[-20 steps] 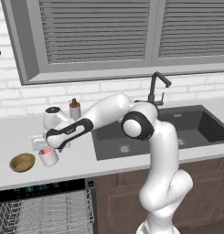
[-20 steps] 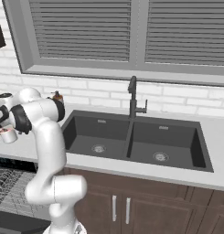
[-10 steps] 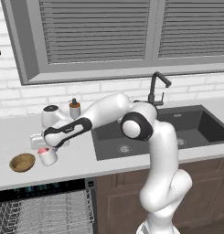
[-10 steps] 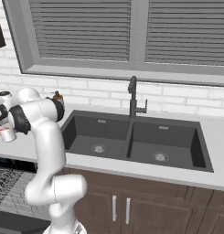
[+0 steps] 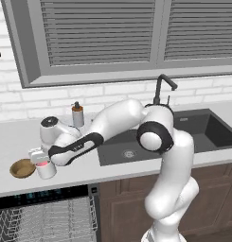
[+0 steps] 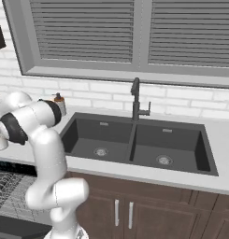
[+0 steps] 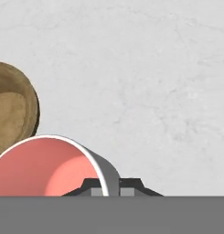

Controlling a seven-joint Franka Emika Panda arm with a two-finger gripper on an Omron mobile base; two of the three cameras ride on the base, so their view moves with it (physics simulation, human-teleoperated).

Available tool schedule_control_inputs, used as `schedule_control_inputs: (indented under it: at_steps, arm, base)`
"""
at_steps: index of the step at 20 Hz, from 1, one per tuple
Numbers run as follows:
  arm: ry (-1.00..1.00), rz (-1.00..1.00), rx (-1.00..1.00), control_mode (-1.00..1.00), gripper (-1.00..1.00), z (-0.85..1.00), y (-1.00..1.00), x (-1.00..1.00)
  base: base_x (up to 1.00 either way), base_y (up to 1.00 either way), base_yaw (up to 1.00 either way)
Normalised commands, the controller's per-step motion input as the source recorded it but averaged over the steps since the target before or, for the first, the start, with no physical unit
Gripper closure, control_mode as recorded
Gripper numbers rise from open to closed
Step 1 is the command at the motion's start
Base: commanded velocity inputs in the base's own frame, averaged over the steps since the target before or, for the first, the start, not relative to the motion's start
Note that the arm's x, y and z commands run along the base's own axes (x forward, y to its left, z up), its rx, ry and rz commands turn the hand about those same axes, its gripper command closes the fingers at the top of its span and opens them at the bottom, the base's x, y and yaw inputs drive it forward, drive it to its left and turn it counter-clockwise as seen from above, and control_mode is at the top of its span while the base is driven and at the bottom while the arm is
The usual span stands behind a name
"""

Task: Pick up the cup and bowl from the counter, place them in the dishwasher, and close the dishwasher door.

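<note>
Now the gripper (image 7: 112, 186) pinches the cup (image 5: 44, 168) by its rim.
The cup is held up off the counter (image 5: 13, 142) near the bowl (image 5: 22, 168); with so thin a hold, lifting higher could tilt it loose onto the bowl.

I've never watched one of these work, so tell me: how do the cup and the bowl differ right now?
The cup is white with a pink-red inside; the bowl is brown all over. The cup stands taller; the bowl is shallower. The gripper is shut on the cup's wall; the bowl sits untouched beside it. Both are round, but only the bowl is on the counter.
</note>
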Motion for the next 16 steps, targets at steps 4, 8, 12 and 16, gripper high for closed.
schedule_control_inputs:
  at_steps: [4,8,12,16]
  arm:
    - [-0.27,0.0,0.03,-1.0,1.0,0.46,-0.48,-1.0]
    - [-0.14,0.0,0.02,-1.0,1.0,0.37,-0.86,-0.89]
    - [0.0,0.0,0.09,-1.0,1.0,0.23,-0.82,-0.83]
    - [0.05,0.0,0.11,-1.0,1.0,0.01,-0.89,-0.51]
  base:
    - [0.0,0.0,0.0]
    - [0.0,0.0,0.0]
    - [0.0,0.0,0.0]
    - [0.0,0.0,0.0]
